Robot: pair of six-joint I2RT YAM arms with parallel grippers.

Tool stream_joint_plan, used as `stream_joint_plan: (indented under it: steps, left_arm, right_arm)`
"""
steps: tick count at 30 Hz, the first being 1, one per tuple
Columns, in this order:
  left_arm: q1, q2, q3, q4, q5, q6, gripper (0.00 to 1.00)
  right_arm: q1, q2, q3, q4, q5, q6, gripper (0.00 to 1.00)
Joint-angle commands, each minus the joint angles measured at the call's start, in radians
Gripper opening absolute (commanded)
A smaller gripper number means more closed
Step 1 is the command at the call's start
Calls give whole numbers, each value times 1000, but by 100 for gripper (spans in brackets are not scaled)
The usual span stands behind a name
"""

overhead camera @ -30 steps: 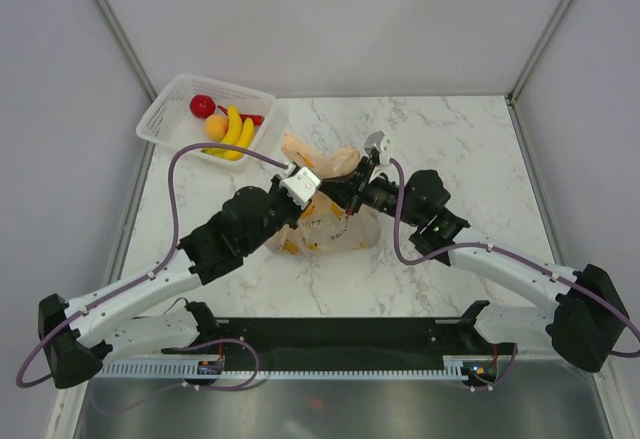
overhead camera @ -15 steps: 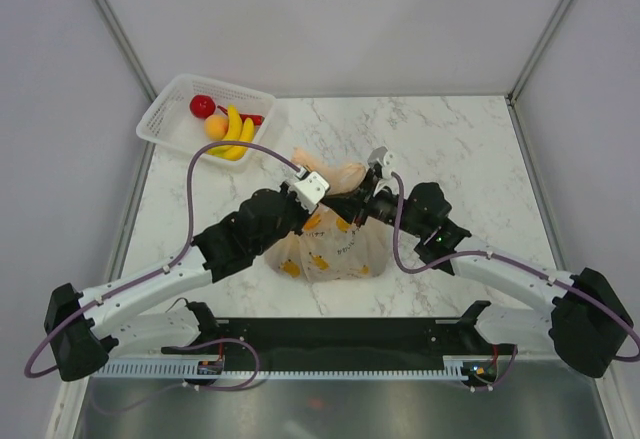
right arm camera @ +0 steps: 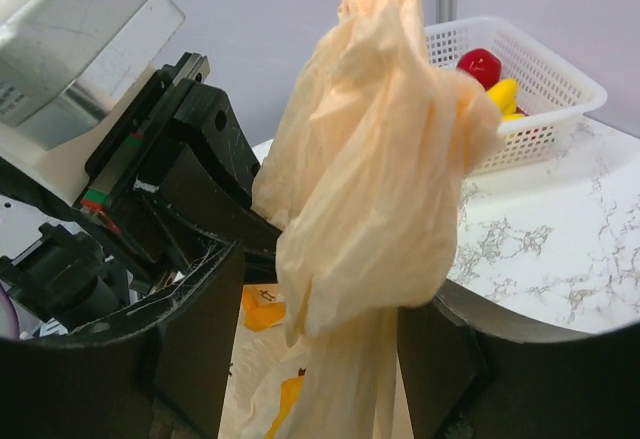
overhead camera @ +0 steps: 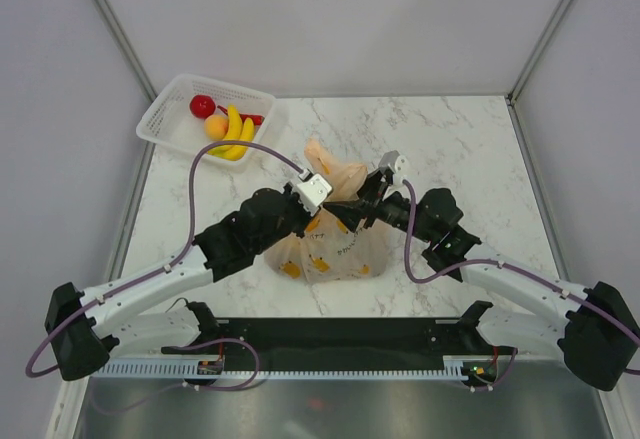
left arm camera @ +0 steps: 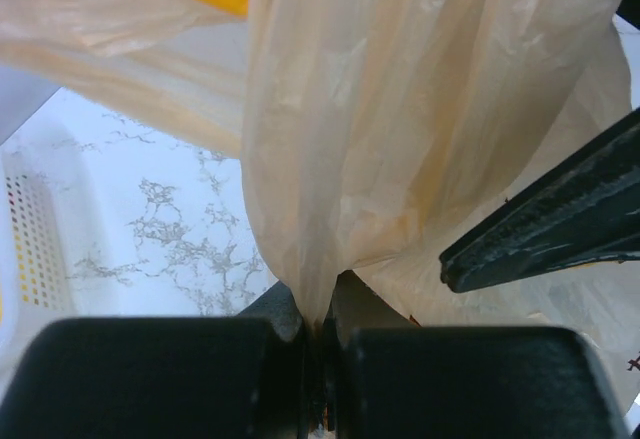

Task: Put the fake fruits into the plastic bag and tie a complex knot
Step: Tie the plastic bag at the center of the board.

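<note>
The peach plastic bag (overhead camera: 335, 249) with yellow fruit prints lies mid-table, its handle strips (overhead camera: 334, 167) bunched and standing up; whether they form a knot I cannot tell. My left gripper (overhead camera: 322, 202) is shut on a fold of the bag (left arm camera: 400, 109), which is pinched between its jaws (left arm camera: 320, 311). My right gripper (right arm camera: 320, 359) is open, and the bunched handle strip (right arm camera: 375, 179) hangs loose between its fingers (right arm camera: 190, 344). A red apple (overhead camera: 203, 106), a peach (overhead camera: 216, 126), bananas (overhead camera: 236, 134) and a red chili (overhead camera: 255, 118) lie in the basket.
The white lattice basket (overhead camera: 172, 99) stands at the table's far left corner and also shows behind the bag in the right wrist view, basket (right arm camera: 545, 69). The two grippers sit close together over the bag. Grey walls enclose the marble table (overhead camera: 460, 149).
My right gripper has opened and let go of the handle strip. Both grippers and the bag have shifted slightly toward the near side, and the handles now stand higher.
</note>
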Motion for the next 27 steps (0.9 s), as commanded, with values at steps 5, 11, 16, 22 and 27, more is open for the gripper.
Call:
stream_joint_plan:
  steps: [5,11,16,22,27]
  left_arm:
    - [-4,41,39,16,74,35,2]
    - [-11,36,45,7,-16,64,2]
    - [-11,-5,47,10,-133,67,2]
    - [-9,-39,48,10,-172,24,2]
    - [-11,-39,37,22,-130,24,2]
  right_arm:
    - [0,31,24,55,26,15,66]
    - [0,75,61,61,17,41,65]
    - [0,68,52,49,14,22,67]
    - [-2,84,106,-75,18,-43,79]
    - [-2,164,153,-94,-49,-48,68]
